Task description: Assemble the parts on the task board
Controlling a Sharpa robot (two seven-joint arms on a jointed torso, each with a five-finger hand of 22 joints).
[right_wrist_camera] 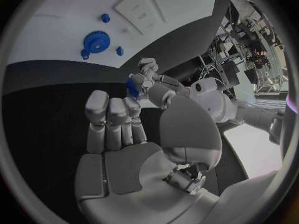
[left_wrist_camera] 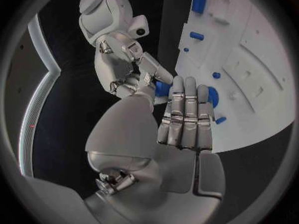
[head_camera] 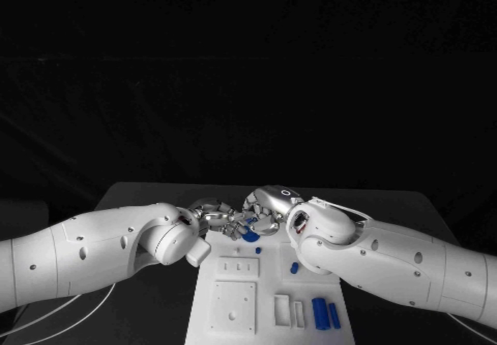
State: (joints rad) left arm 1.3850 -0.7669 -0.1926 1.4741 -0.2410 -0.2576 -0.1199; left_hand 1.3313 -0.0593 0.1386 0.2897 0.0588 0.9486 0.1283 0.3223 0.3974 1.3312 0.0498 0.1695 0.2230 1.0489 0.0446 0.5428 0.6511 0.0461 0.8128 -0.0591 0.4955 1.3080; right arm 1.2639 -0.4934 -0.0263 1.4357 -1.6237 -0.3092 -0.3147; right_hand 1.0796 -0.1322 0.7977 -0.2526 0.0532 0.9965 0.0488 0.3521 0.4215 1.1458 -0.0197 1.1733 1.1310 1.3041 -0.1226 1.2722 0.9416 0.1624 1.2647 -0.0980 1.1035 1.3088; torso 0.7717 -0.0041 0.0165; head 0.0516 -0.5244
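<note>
Lying lengthwise away from me on black table (head_camera: 145, 198): task board (head_camera: 264, 305). My left hand (head_camera: 215, 213) and right hand (head_camera: 261, 208) meet above its far end, both pinching small blue part (right_wrist_camera: 132, 86); part axis cannot tell. Blue gear (right_wrist_camera: 94, 41) lies flat on board.

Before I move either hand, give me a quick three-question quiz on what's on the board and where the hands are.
1. True or false: the blue gear lies on the task board.
2. Where do the left hand and the right hand meet? A. at the board's far end; B. at its near end; C. off the table's left side.
3. Fill in: ___ blue cylinders lie side by side by the board's near right corner.
Key: 1 true; 2 A; 3 two.
</note>
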